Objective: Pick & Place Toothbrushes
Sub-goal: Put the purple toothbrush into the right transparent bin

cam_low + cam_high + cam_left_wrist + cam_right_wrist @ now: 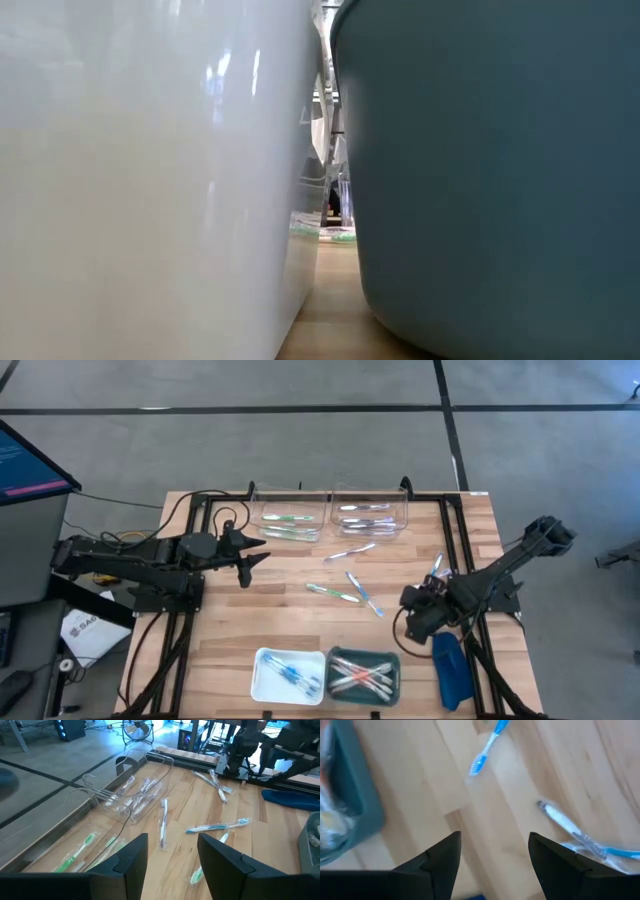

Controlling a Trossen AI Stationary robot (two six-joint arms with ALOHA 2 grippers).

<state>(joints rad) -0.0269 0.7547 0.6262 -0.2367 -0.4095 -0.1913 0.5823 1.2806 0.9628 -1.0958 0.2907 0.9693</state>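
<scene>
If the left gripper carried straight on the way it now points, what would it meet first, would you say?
Probably the clear-wrapped white toothbrush lying loose on the table, straight ahead of the open left gripper; depth is hard to judge, so it may pass above it.

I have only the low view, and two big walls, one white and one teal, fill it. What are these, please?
Observer: Two trays close to that camera: a white tray with blue toothbrushes, a teal tray with pink and white ones.
Operator: Are toothbrushes left on the table?
Observer: Yes, several loose toothbrushes lie in the middle.
Operator: Does any claw hold one?
Observer: No. The left claw and right claw are both open and empty.
</scene>
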